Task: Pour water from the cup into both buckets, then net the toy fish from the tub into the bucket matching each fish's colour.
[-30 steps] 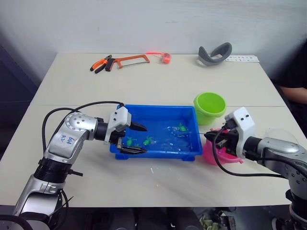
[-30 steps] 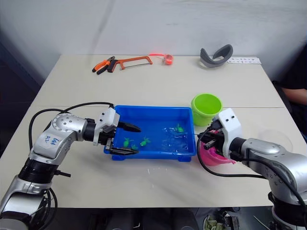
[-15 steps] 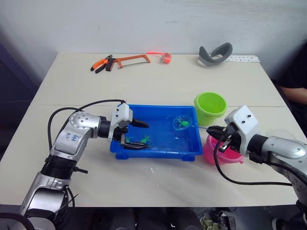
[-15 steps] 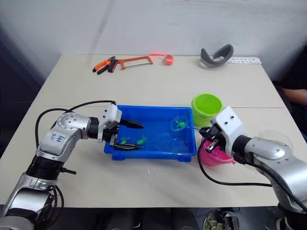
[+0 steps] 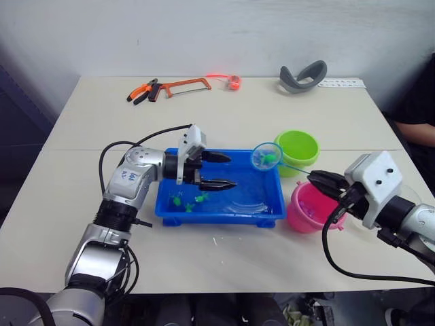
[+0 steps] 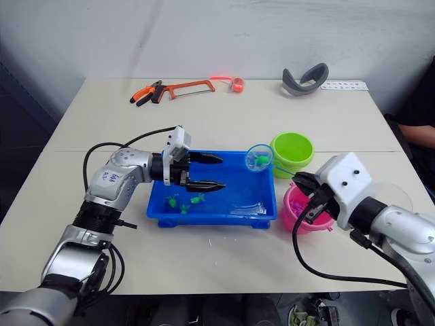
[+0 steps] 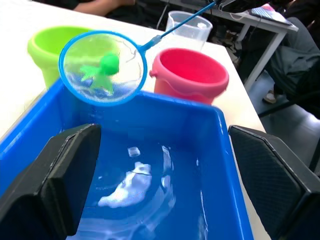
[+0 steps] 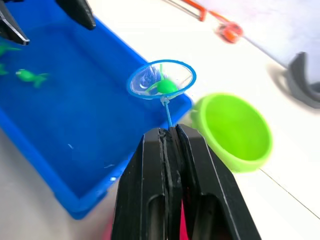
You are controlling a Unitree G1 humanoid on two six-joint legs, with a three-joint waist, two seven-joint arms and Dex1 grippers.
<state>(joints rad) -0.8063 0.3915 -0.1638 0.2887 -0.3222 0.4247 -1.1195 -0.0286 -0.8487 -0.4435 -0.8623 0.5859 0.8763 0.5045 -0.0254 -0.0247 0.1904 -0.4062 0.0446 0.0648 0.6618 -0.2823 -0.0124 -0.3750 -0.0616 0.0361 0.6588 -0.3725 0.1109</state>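
Right gripper (image 8: pixel 169 131) pinched closed on the thin light-blue wire handle of the small round blue-rimmed net (image 5: pixel 266 156); handle runs from the fingers up and leftward to the hoop, which hangs in the air over the right far corner of the shallow bright blue plastic tub (image 5: pixel 255 212). One tiny green toy fish (image 7: pixel 102 71) sits in the mesh. The lime green round bucket (image 5: pixel 297 151) stands just beside the hoop, on its right and a little farther back; the pink bucket (image 5: pixel 309 208) is nearer, below the handle. Judgement: a short rightward swing carries the hoop over the green rim. Left gripper (image 5: pixel 219 170) hovers over the tub's left half, fingers spread wide, holding nothing. Three green fish (image 5: pixel 190 199) lie in the tub. Surface: pale tabletop (image 5: pixel 224 115), tools well apart at the far edge
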